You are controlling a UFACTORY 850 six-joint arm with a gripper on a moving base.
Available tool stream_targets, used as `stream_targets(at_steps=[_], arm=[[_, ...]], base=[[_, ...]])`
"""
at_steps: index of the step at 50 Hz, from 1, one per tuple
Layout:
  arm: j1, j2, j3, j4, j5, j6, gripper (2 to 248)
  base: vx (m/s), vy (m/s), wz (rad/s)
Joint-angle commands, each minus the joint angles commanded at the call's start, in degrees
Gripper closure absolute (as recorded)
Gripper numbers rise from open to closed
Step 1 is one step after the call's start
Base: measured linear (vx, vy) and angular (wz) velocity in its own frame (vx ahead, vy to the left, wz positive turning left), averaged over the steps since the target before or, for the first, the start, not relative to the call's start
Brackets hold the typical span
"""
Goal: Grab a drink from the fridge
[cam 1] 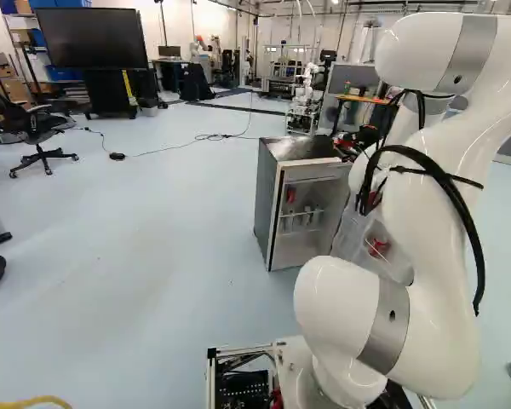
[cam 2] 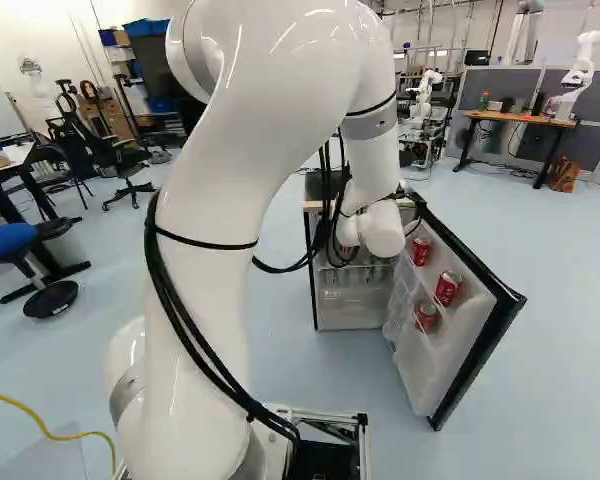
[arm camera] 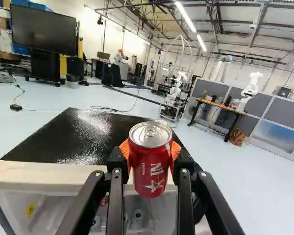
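Note:
Beyond my arm in the left base view, small black and red parts of the gripper and what it holds show beside the fridge top. In the wrist view my gripper is shut on a red drink can, an orange pad against each side. The can is upright, its silver lid uncovered, at the level of the fridge's front top edge. The fridge stands open. Its door holds more red cans; bottles or similar things stand on an inside shelf.
A cable lies on the floor behind the fridge. Further back are a screen, an office chair, a desk and another robot. A stool stands left in the right base view.

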Motion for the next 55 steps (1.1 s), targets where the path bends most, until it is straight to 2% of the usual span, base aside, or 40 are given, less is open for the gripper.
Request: stream_targets(at_steps=[24, 47, 55], arm=[[4.1, -1.96, -2.65, 9.38, 0.0, 0.0, 153], [7.66, -1.32, -1.8, 18.93, -0.98, 0.0, 153], [8.93, -1.69, -1.59, 20.61, -1.37, 0.0, 153]], base=[[0.0, 0.0, 0.0], [0.0, 0.0, 0.0], [0.0, 0.0, 0.0]])
